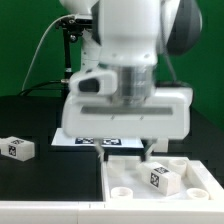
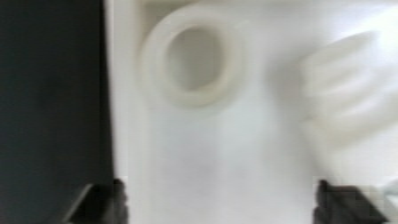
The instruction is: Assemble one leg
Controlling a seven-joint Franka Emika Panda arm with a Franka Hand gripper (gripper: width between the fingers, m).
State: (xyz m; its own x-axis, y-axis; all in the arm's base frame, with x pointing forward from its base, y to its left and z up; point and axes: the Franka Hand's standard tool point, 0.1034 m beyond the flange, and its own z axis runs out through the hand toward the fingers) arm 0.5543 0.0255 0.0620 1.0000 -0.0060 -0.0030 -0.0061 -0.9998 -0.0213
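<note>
A small white leg (image 1: 161, 180) with a black-and-white tag rests on the wide white panel (image 1: 125, 170) at the exterior view's lower right. A second tagged leg (image 1: 17, 148) lies on the black table at the exterior view's left. My gripper (image 1: 148, 153) hangs just above the panel's left part, close beside the first leg. In the wrist view the gripper (image 2: 222, 205) is open, with dark fingertips (image 2: 107, 200) apart over the panel (image 2: 249, 170). Nothing is between them. A round socket (image 2: 192, 62) shows ahead, and a blurred white shape (image 2: 349, 85), probably the leg, lies beside it.
The marker board (image 1: 85, 140) lies on the table behind the panel, partly under the arm. The panel has round sockets (image 1: 122, 187) near its corners. A black stand (image 1: 68, 45) rises at the back against a green wall.
</note>
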